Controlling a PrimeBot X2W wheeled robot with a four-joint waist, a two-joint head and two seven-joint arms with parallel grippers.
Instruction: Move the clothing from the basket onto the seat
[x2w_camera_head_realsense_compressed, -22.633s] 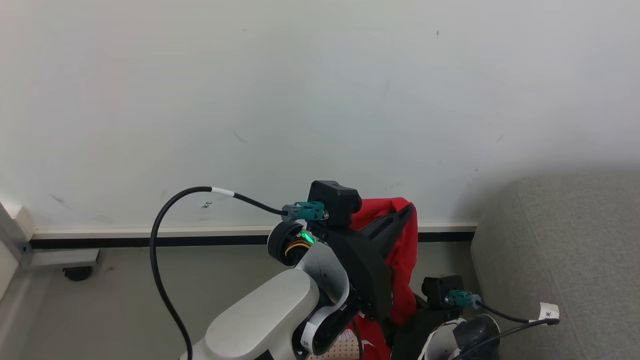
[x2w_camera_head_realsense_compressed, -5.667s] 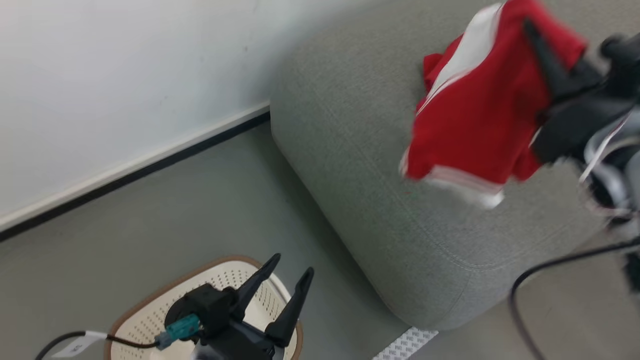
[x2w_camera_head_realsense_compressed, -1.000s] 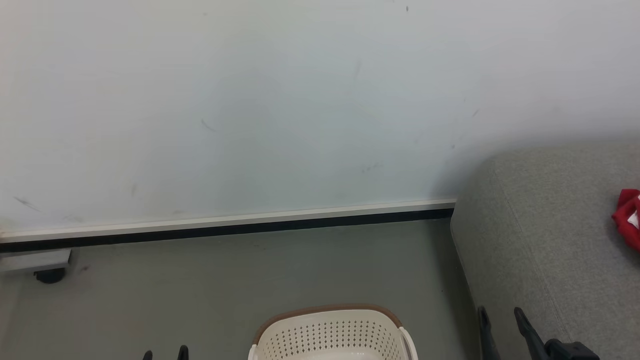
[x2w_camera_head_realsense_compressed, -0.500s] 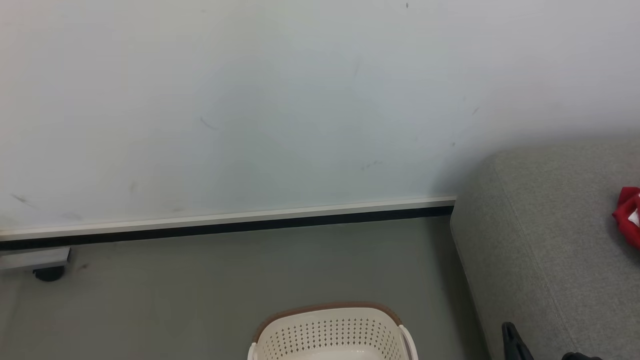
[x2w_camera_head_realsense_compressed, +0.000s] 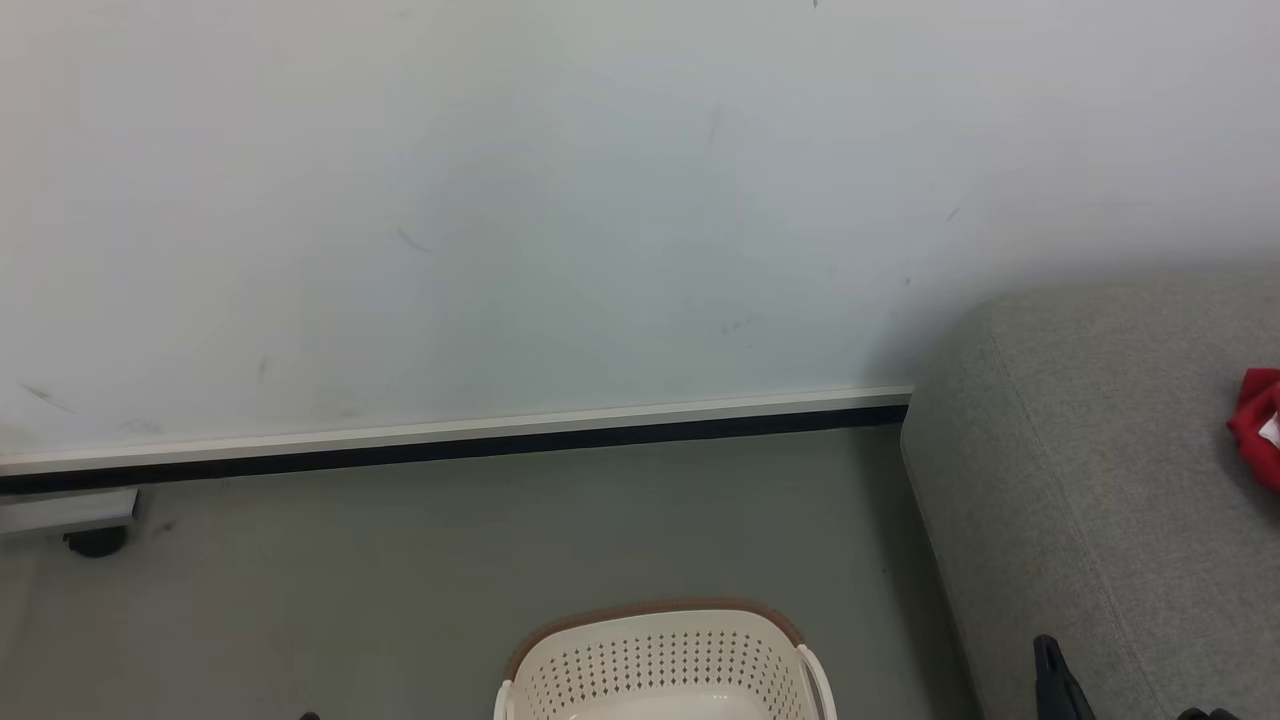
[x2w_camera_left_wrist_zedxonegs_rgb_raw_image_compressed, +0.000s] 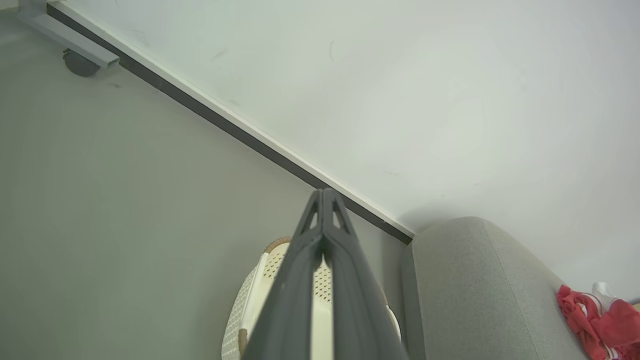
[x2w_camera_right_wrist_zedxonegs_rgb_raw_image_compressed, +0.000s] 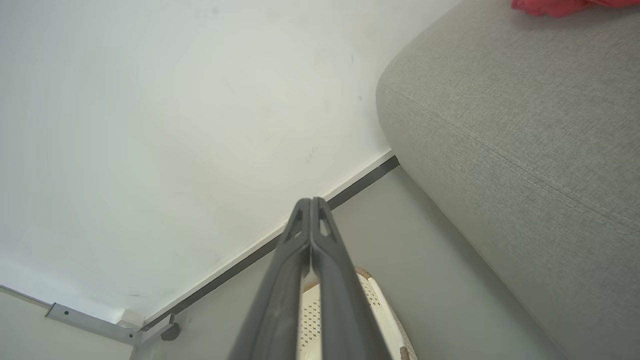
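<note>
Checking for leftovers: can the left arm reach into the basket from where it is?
Probably yes: the left gripper is off to the left of the basket, with nothing between them. Its jaws are shut, so open first.

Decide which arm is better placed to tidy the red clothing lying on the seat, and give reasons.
Right, probably. The right tool is next to the seat, where the clothing lies; the left tool is across the basket, farther away.

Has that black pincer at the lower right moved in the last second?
Yes. The right end effector has slid rightward in the head view, farther from the basket.
</note>
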